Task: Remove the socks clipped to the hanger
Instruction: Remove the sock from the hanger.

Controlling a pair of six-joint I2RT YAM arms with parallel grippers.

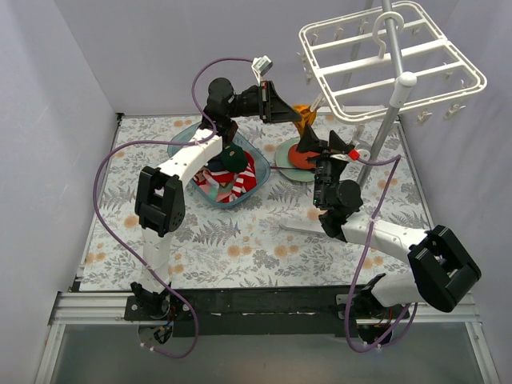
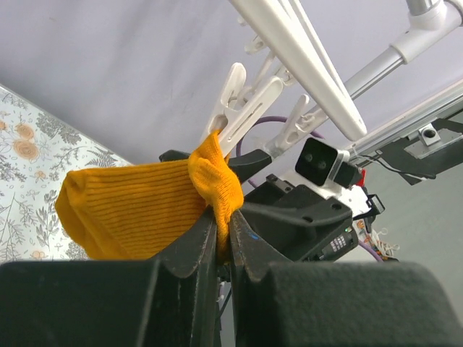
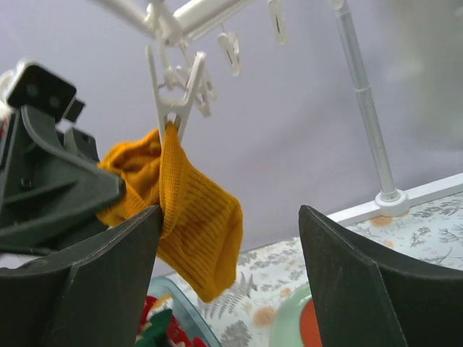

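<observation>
Sock [image 2: 130, 210] pinched in closed left gripper [image 2: 226, 217] below clip [image 2: 242, 108]; right gripper [image 3: 230, 213] jaws open, empty. Pull straight down from clip; hanger [image 1: 452, 44] may swing.

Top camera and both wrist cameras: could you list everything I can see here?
hanger: one, white, high on the pole, far right
clips: several, white, dangling from the hanger
mustard sock: one, yellow, hanging from a clip
pole: one, grey, standing at the table's far right
tub: one, translucent blue, far middle of the table
socks in the tub: several, red, striped and dark, piled inside
plate: one, green, right of the tub
round object: one, red-orange, on the plate
tablecloth: one, floral, covering the table
left gripper: black, shut on the mustard sock
right gripper: black, open, near the mustard sock
</observation>
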